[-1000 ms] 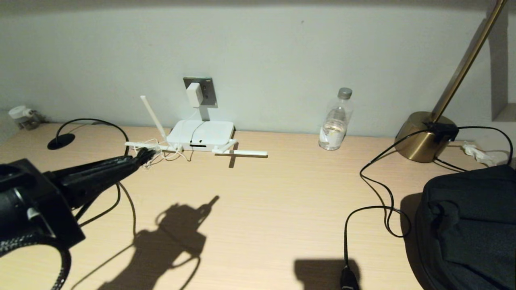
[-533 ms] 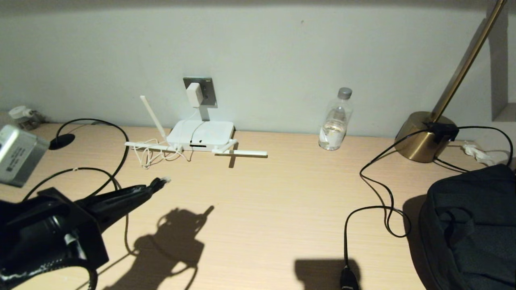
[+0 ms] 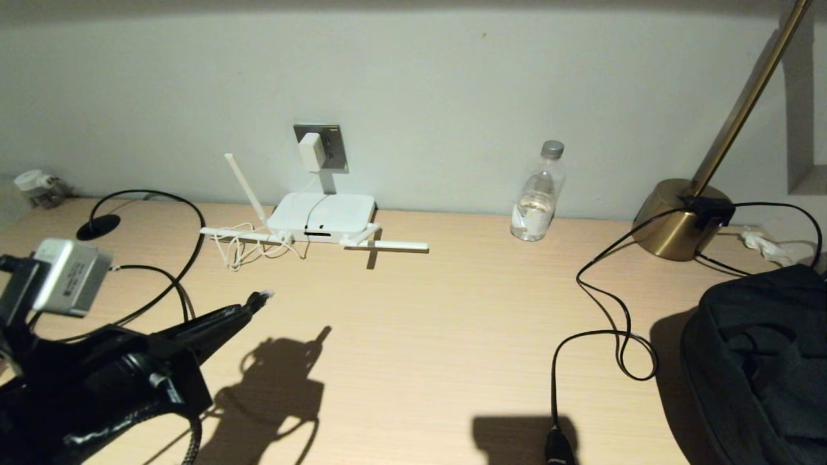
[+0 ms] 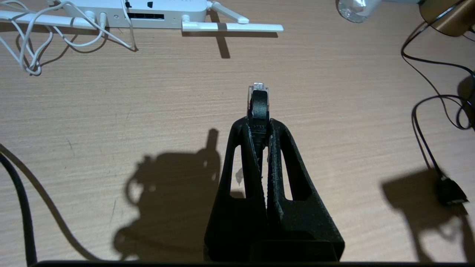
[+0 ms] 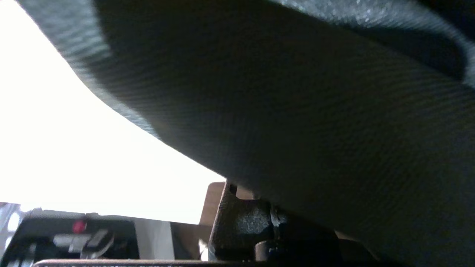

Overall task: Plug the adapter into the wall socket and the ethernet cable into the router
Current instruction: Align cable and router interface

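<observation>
Now the left end effector (image 3: 249,307), clamped on the ethernet cable (image 4: 258,102) with its clear plug showing, has lowered toward the tabletop, still short of the router (adapter (image 3: 311,151) already in the wall socket (image 3: 333,147)), so the port approach must continue.

Bare desk (image 3: 413,310) before router (image 3: 321,218)

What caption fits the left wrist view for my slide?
Left gripper shut on the ethernet cable, clear plug forward, above the desk short of the router.
</observation>
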Controlling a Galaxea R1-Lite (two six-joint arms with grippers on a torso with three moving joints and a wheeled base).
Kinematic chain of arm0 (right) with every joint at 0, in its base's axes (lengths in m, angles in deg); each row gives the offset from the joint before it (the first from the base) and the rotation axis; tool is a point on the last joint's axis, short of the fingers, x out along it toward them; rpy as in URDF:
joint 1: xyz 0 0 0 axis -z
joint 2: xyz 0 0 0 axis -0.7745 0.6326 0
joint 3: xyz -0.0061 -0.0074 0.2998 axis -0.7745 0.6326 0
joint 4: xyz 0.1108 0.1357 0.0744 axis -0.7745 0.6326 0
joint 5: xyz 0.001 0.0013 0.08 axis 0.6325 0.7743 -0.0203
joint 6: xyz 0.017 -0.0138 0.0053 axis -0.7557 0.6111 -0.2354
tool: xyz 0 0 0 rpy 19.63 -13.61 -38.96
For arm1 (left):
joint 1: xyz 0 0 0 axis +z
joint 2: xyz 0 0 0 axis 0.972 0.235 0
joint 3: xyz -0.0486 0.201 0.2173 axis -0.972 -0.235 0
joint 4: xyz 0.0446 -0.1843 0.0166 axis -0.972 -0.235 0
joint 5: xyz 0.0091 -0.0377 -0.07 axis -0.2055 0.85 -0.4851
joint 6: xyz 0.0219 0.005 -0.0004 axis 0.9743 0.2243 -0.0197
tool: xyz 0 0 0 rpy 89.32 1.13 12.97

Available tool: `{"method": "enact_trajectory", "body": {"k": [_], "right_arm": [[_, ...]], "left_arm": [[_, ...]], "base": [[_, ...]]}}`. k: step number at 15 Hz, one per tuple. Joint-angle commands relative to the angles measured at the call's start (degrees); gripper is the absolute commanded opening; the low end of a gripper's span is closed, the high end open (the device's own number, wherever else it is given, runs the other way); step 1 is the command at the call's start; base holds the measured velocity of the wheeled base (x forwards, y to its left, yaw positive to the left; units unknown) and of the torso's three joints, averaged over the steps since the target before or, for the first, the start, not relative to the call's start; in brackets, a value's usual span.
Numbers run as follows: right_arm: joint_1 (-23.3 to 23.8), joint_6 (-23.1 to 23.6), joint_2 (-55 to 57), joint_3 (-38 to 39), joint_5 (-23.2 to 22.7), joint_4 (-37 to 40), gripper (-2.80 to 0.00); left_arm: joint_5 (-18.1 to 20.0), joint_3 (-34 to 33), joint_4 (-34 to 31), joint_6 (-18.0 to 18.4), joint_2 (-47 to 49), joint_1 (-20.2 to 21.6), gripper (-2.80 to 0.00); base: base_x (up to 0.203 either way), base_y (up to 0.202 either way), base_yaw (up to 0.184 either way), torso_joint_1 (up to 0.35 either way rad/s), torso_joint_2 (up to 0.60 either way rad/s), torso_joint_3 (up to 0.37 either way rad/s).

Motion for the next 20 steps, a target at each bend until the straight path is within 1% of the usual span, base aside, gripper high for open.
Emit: {"method": "enact_trajectory", "body": {"k": [1, 5, 6, 7, 8, 10, 12, 13, 14, 17, 19, 20], "right_arm": [[0.23, 0.11, -2.01, -0.17, 0.05, 0.18, -2.8], [0.48, -0.63, -2.09, 0.04, -0.83, -0.11, -2.8], [0.57, -1.19, -2.13, 0.04, -0.96, -0.12, -2.8], [0.57, -2.8, -2.1, 0.03, -0.82, -0.12, -2.8], [0.5, -3.53, -2.09, -0.04, -0.66, -0.12, -2.8], [-0.53, -3.29, -2.28, -0.08, -0.69, -0.11, -2.8], [-6.23, -2.56, -3.37, -0.16, -0.84, 0.07, -2.8], [-8.12, -0.89, -3.73, -0.17, -1.04, 0.11, -2.8], [-8.01, 0.19, -4.81, -0.18, -0.93, 0.14, -2.8], [-5.96, 0.14, -12.22, -0.22, -0.76, 0.21, -2.8], [-5.43, 0.12, -17.71, -0.22, -0.74, 0.2, -2.8], [-5.23, 0.22, -18.35, -0.22, -0.79, 0.19, -2.8]], "left_arm": [[-0.46, -0.61, 3.8, -0.05, 5.37, 0.04, -2.8], [-3.79, -0.53, 23.03, 0.63, 20.24, 0.46, -2.8], [-4.14, -0.61, 26.57, 1.31, 22.86, 1.21, -2.8], [-4.4, -0.68, 29.84, 2.13, 24.92, 3.15, -2.8], [-4.49, -0.76, 31.7, 2.42, 26.53, 4.9, -2.8], [-4.67, -0.28, 33.53, 2.75, 28.19, 6.62, -2.8], [-5.23, 0.24, 33.46, 2.72, 27.53, 6.93, -2.8], [-5.23, 0.26, 33.46, 2.96, 27.15, 6.93, -2.8], [-5.23, 0.26, 33.51, 3.05, 27.56, 7.02, -2.8], [-4.88, 2.4, 34.56, 2.88, 29.36, 7.89, -2.8], [-4.79, 3.76, 38.31, 2.93, 32.45, 7.94, -2.8], [-4.71, 3.94, 40.04, 3.0, 33.95, 7.97, -2.8]], "base": [[0.0, 0.0, 0.0, 0.0, 0.0, 0.0], [0.0, 0.0, 0.0, 0.0, 0.0, 0.0], [0.0, 0.0, 0.0, 0.0, 0.0, 0.0], [0.0, 0.0, 0.0, 0.0, 0.0, 0.0], [0.0, 0.0, 0.0, 0.0, 0.0, 0.0], [0.0, 0.0, 0.0, 0.0, 0.0, 0.0], [0.0, 0.0, 0.0, 0.0, 0.0, 0.0], [0.0, 0.0, 0.0, 0.0, 0.0, 0.0], [0.0, 0.0, 0.0, 0.0, 0.0, 0.0], [0.0, 0.0, 0.0, 0.0, 0.0, 0.0], [0.0, 0.0, 0.0, 0.0, 0.0, 0.0], [0.0, 0.0, 0.0, 0.0, 0.0, 0.0]]}}
